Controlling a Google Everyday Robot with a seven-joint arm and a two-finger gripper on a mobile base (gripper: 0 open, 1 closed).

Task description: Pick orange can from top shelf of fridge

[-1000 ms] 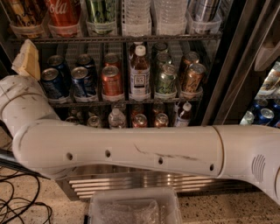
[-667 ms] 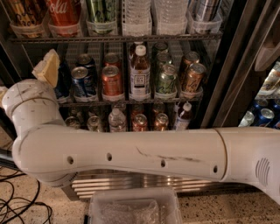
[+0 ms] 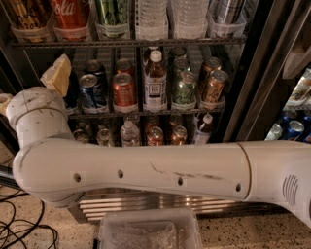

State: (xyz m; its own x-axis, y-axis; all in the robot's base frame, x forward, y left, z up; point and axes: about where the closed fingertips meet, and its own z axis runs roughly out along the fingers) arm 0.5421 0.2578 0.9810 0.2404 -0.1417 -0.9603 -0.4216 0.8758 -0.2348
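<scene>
Although the orange can [image 3: 25, 14] stands at the upper left on the top shelf [image 3: 146, 43] of the fridge [image 3: 250, 82], the frame edge cuts its lid. The gripper [image 3: 57, 74] sits below that shelf, spread open. A white arm [image 3: 146, 175] hides part of the grille [image 3: 146, 206] above speckled floor [image 3: 252, 232].

One arm in view. The main link of the arm [image 3: 160, 175] is white and lies near-horizontal across the lower half of the view, entering from the right edge. It shows dark scuff marks and a row of small holes. The elbow [image 3: 46, 177] sits lower left and bends upward into a cylindrical wrist [image 3: 36, 114]. The gripper [image 3: 57, 74], tan-coloured, stands above the wrist at upper left, tilted slightly right.
</scene>
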